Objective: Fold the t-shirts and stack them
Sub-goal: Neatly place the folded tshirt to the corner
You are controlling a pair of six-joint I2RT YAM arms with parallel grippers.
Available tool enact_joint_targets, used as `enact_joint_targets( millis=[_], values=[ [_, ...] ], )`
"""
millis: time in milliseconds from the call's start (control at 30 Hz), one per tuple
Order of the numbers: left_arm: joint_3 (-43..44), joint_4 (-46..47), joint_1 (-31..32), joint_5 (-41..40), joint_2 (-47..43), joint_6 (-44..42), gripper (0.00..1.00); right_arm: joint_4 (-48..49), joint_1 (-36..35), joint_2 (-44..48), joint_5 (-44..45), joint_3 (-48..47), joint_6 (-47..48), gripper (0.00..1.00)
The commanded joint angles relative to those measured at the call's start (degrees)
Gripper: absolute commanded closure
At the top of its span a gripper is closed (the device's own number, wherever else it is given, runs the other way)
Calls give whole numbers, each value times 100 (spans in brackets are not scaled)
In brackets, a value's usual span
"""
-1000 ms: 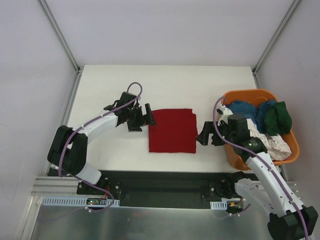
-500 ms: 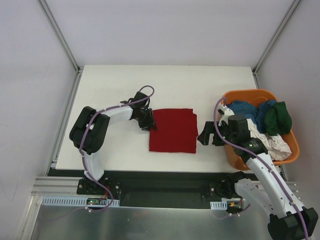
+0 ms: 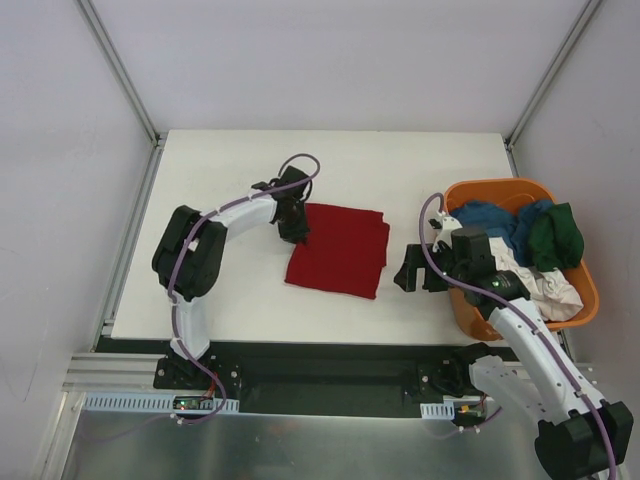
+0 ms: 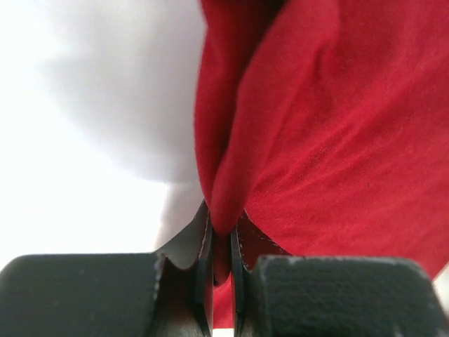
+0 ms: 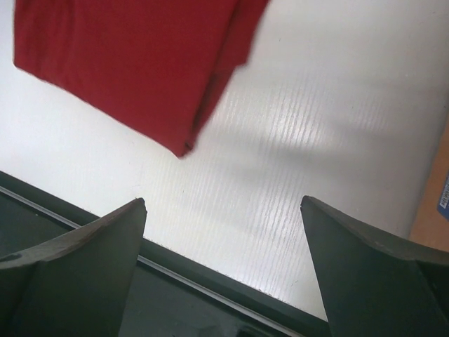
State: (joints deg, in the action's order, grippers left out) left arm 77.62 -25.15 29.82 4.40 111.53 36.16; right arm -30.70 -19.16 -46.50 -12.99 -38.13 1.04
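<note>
A folded dark red t-shirt (image 3: 340,250) lies skewed in the middle of the white table (image 3: 230,165). My left gripper (image 3: 299,232) is shut on its upper left edge; in the left wrist view a fold of the red t-shirt (image 4: 337,133) runs down between the two fingers (image 4: 200,246), and the left gripper (image 4: 222,242) pinches it. My right gripper (image 3: 407,272) hangs open to the right of the shirt, above bare table. In the right wrist view the right gripper (image 5: 223,210) holds nothing, and the red t-shirt (image 5: 133,63) lies at upper left. Blue (image 3: 490,218), dark green (image 3: 555,237) and white (image 3: 545,285) t-shirts lie heaped in the basket.
An orange plastic basket (image 3: 487,189) stands at the right edge of the table, just behind the right arm. The table's dark front rail (image 5: 203,284) runs in front of the right gripper. Metal frame posts (image 3: 120,70) rise at the back corners.
My left gripper moved down to the red t-shirt's left edge and shut on it. The shirt has turned and shifted, its left side pulled up and back. The right gripper stayed open, almost still.
</note>
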Motion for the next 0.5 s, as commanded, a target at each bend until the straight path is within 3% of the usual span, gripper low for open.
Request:
enact_joint_targets(
  millis=[0, 200, 467],
  values=[
    [437, -702, -617, -1170, -61, -689, 100, 99, -18, -87, -177, -230, 195, 4],
    [1087, -764, -1742, -1477, 27, -1655, 100, 108, -18, -192, -133, -265, 221, 4],
    [2994, -843, -2850, -1618, 1116, -3079, 100, 82, -18, -553, 341, -291, 195, 4]
  ],
)
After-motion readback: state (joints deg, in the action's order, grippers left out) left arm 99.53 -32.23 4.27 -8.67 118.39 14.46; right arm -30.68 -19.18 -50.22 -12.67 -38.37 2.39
